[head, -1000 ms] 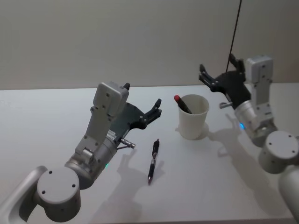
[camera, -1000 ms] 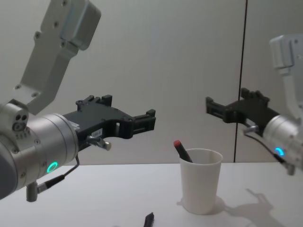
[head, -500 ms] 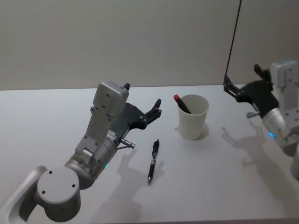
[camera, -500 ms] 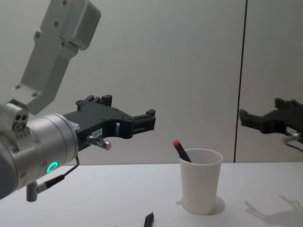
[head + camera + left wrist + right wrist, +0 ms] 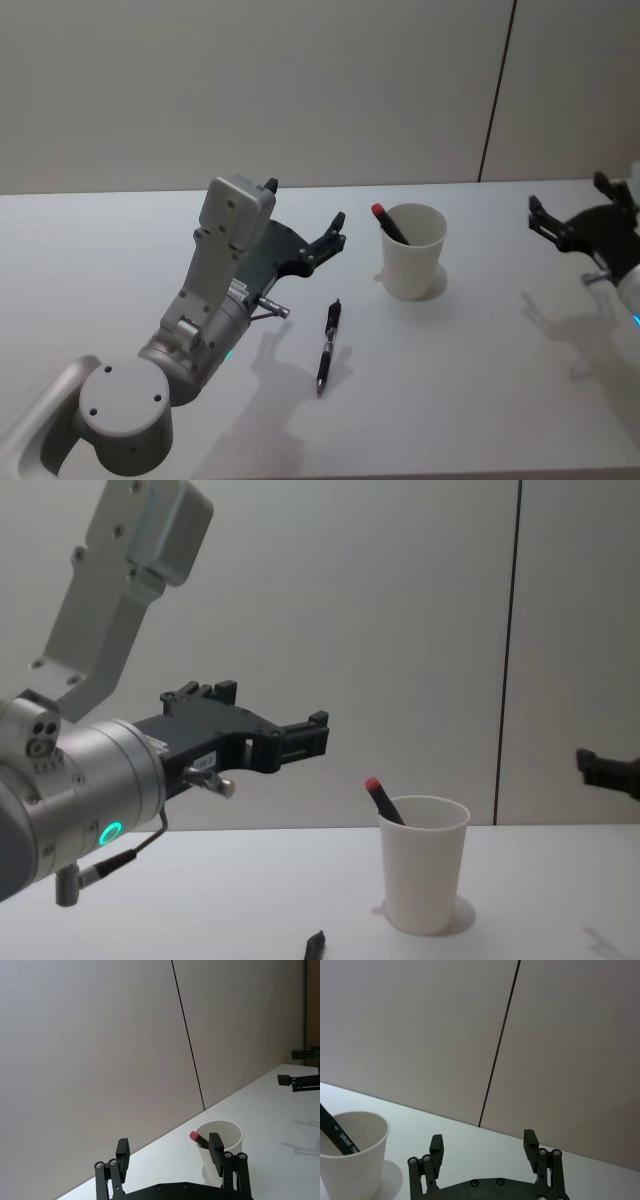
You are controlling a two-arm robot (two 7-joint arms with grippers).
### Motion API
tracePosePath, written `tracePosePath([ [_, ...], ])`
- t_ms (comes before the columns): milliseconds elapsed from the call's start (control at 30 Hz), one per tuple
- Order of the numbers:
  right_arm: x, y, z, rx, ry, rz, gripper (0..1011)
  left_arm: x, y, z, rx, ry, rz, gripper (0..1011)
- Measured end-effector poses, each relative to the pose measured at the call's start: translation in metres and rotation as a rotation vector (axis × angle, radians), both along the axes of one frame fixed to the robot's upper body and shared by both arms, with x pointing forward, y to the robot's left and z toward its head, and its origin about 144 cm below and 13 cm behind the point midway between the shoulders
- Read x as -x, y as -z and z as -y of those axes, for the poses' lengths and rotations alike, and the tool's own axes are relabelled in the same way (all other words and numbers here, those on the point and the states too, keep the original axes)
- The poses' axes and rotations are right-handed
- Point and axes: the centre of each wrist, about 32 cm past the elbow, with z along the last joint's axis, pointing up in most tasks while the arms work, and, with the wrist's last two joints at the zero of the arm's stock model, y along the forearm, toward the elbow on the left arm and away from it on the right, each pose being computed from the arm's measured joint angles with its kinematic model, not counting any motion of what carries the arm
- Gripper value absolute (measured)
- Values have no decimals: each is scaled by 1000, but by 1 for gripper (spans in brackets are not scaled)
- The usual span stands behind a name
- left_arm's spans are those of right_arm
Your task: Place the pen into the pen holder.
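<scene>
1. Pen [image 5: 327, 345]. Dark, slim. It lies flat on the white desk [image 5: 100, 260], with its long axis running nearly straight away from the robot and the far end leaning slightly right. Nothing touches it. One end shows at the lower edge of the chest view [image 5: 315, 942].

2. Left tool [image 5: 335, 232]. It hangs above the desk, just beyond the pen's far end and a little left of it, pointing forward and right. The jaws are parted wide and hold nothing [image 5: 169, 1149]. Seen from the side [image 5: 305, 738], it sits well above the desk surface.

3. Pen holder [image 5: 413, 250]. A white paper cup standing upright on the desk, beyond the pen and to its right, clear of both tools. It already contains one red-capped pen [image 5: 388, 222], which leans against the left side of the rim.

4. Right tool [image 5: 567, 195]. It is at the right edge of the desk, well apart from the holder and farther still from the pen. The jaws are spread and empty [image 5: 483, 1141].

Note on the governing relation: the pen lies nearer the robot than the left tool and below it. The left arm is clearly the closer of the two. A pickup would probably need that tool drawn back and down, with its jaws set across the pen's near-to-far axis.
</scene>
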Motion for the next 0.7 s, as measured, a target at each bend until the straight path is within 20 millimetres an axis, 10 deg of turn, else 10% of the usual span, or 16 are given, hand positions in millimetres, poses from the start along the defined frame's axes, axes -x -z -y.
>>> tracePosePath([
  [700, 39, 9, 28, 38, 32, -88, 1001, 0, 0, 0, 0, 0, 0, 1004],
])
